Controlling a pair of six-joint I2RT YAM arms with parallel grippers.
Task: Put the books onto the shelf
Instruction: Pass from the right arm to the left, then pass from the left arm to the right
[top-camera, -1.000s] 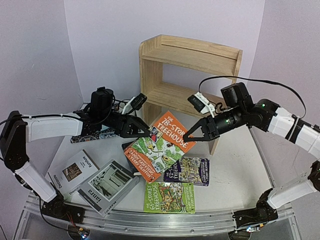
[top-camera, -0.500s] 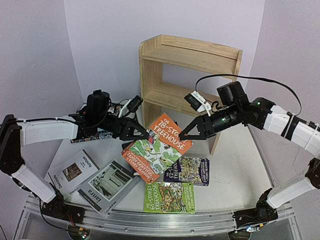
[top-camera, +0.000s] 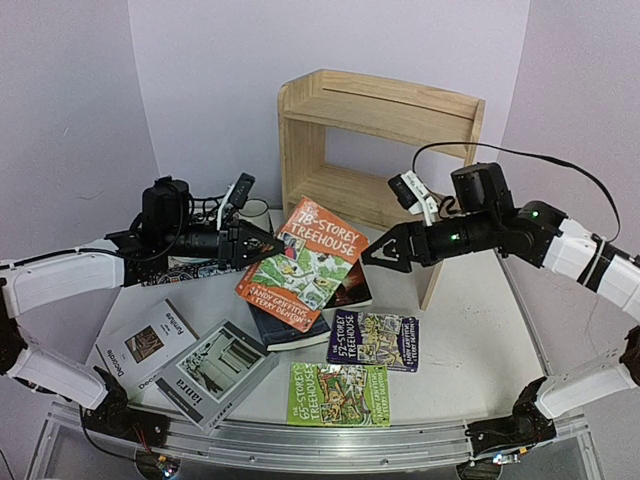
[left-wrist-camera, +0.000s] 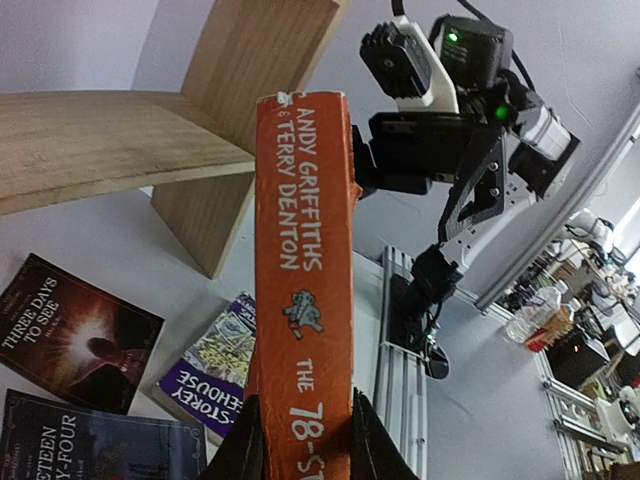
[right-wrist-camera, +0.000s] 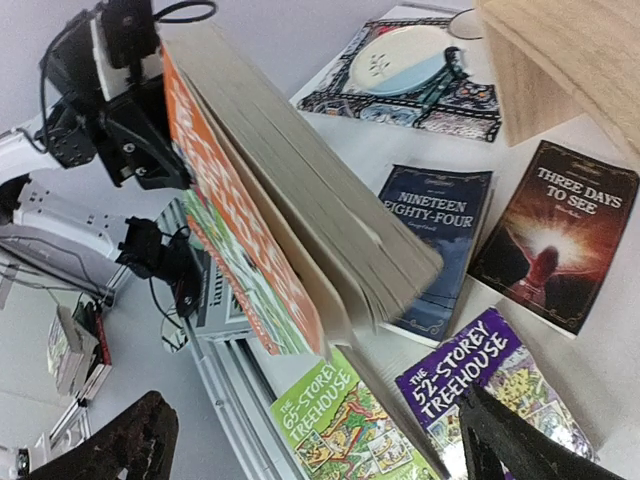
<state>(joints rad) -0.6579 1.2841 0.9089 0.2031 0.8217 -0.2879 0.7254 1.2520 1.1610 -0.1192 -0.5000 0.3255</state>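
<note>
High rear view, close wrist views facing each other, all sharing the orange book (top-camera: 310, 260)

orange book (left-wrist-camera: 305, 300) spine: "ANDY GRIFFITHS & TERRY DENTON", "THE 78-S…", rest cut off. black book (right-wrist-camera: 555, 235): "THREE DAYS TO SEE". dark blue book (right-wrist-camera: 435, 230): "NINETEEN EIGHTY-FOUR". purple book (right-wrist-camera: 490, 390): "52-STOREY TREEHOUSE". green book (right-wrist-camera: 335, 425): "65-STOREY TREEHOUSE". grey book (top-camera: 215, 375): "ianra". white book (top-camera: 145, 345): "Decorate".
</note>
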